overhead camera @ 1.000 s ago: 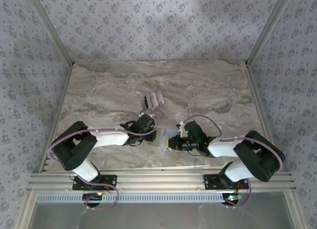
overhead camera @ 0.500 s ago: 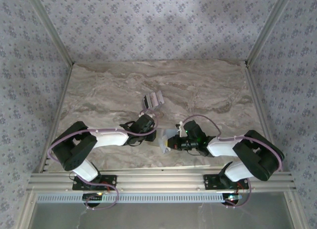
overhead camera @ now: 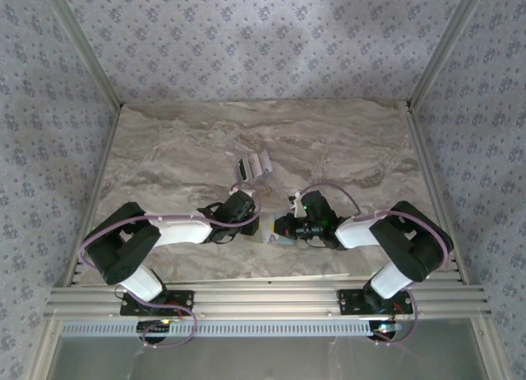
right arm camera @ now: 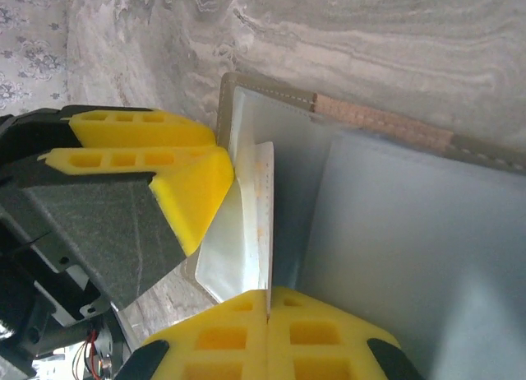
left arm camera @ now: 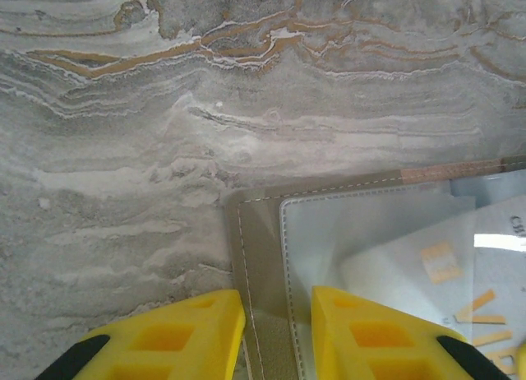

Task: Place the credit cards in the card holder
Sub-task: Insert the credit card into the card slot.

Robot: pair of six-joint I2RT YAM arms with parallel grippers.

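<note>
Nearest the arm bases, the left arm (overhead camera: 177,230) and right arm (overhead camera: 362,230) bend inward and meet at the card holder (left arm camera: 256,257), a flat grey-tan sleeve with a stitched border lying on the marbled table (overhead camera: 345,141). The left claw (left arm camera: 277,310) comes at the holder from its left side. Its yellow fingers stand a narrow gap apart, with the holder's stitched edge between them, not yet gripping that edge. The right claw (right arm camera: 269,302) comes from the holder's right side with its fingers pressed fully together on a pale card (right arm camera: 256,215). The card is thin and whitish with small orange marks, and it is held on edge. Its far end reaches into the holder's open mouth, just beside the left claw's fingertips. Seen from the left wrist, the card's orange marks show through the holder's clear inner window. Compared with a second ago, the right arm has folded in toward the holder, its elbow now nearer the middle of the table, and its claw sits tighter against the holder. The left arm has barely shifted. Beyond the holder, well apart from it, the remaining credit cards (overhead camera: 253,164) lie in a small cluster, one dark and the others silver-white, exactly where they lay before.
</note>
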